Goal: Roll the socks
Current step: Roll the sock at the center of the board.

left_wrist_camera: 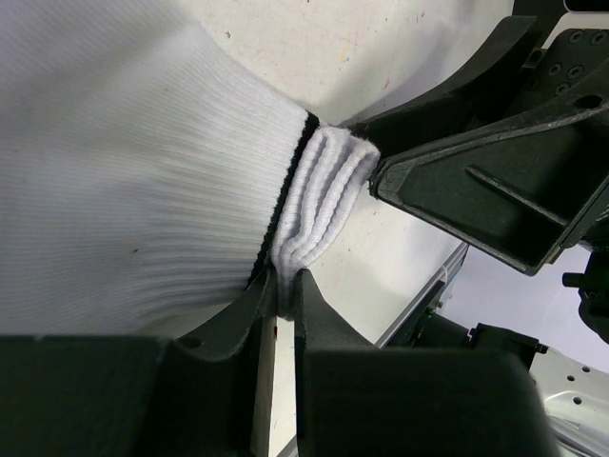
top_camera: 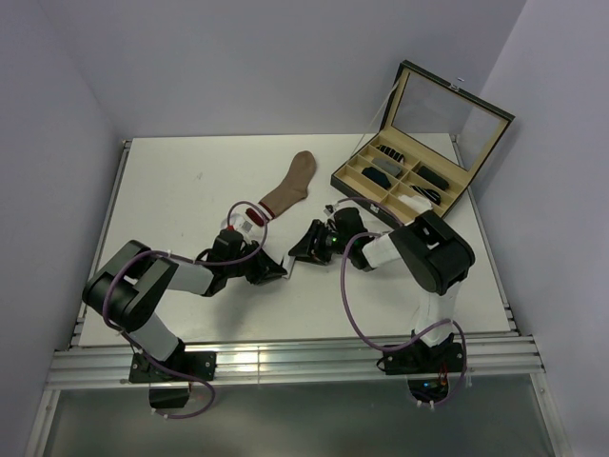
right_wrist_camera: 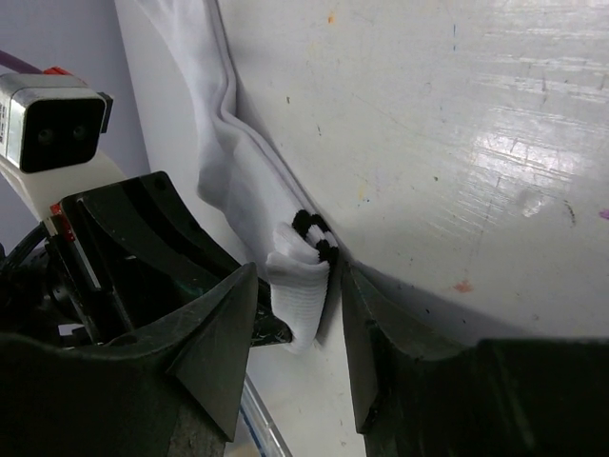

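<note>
The white sock [left_wrist_camera: 133, 181] fills the left wrist view, lying on the white table. My left gripper [left_wrist_camera: 285, 286] is shut on the bunched edge of its cuff [left_wrist_camera: 319, 200], just past a dark stripe. My right gripper [right_wrist_camera: 298, 281] is open, its jaws on either side of the folded, dark-striped cuff [right_wrist_camera: 303, 286] without pinching it. From above, both grippers meet low at the table's middle, left [top_camera: 273, 271] and right [top_camera: 304, 249], and hide the white sock. The tan-brown sock [top_camera: 290, 184] lies flat behind them, untouched.
An open, lidded box [top_camera: 404, 186] with several compartments holding small dark sock rolls stands at the back right. The two grippers' fingertips are nearly touching. The table's near edge with its metal rail [top_camera: 285, 357] is in front of the grippers.
</note>
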You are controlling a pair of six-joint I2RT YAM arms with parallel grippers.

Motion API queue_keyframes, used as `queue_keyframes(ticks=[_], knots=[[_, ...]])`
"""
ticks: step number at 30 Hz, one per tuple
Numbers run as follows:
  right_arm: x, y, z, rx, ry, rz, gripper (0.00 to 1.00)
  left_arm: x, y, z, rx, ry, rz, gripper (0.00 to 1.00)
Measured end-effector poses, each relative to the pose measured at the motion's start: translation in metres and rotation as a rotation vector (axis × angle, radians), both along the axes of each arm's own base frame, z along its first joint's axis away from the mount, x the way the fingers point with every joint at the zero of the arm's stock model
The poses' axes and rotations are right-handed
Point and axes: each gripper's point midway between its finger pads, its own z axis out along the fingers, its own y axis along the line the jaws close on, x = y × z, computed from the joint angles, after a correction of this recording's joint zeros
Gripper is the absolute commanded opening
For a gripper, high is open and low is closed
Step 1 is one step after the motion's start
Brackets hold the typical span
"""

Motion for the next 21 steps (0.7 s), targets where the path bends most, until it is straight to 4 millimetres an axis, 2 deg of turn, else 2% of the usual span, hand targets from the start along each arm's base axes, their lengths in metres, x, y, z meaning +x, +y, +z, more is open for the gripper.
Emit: queue_keyframes(ticks=[10,14,17,19,20,21], knots=[[-0.001,0.005,-0.003,-0.007,0.006,0.024,0.4,0.0,0.0,0.0,-0.002,-0.001,0.0,0.0],[-0.001,0.006,-0.006,-0.015,0.009,0.033,0.29,0.0,0.0,0.0,-0.004,0.003,0.001,0.0],[-0.002,0.006,-0.009,-0.023,0.015,0.036,0.12,-0.001,-0.001,0.0,-0.007,0.006,-0.001,0.0],[-0.002,0.005,-0.01,-0.027,0.018,0.037,0.05,-0.001,-0.001,0.0,-0.009,0.006,-0.003,0.01],[-0.002,0.005,-0.011,-0.029,0.02,0.036,0.0,-0.002,-0.001,0.0,-0.01,0.006,-0.004,0.04],[-0.003,0.005,-0.011,-0.031,0.021,0.036,0.0,-0.002,-0.001,0.0,-0.011,0.005,-0.005,0.06]])
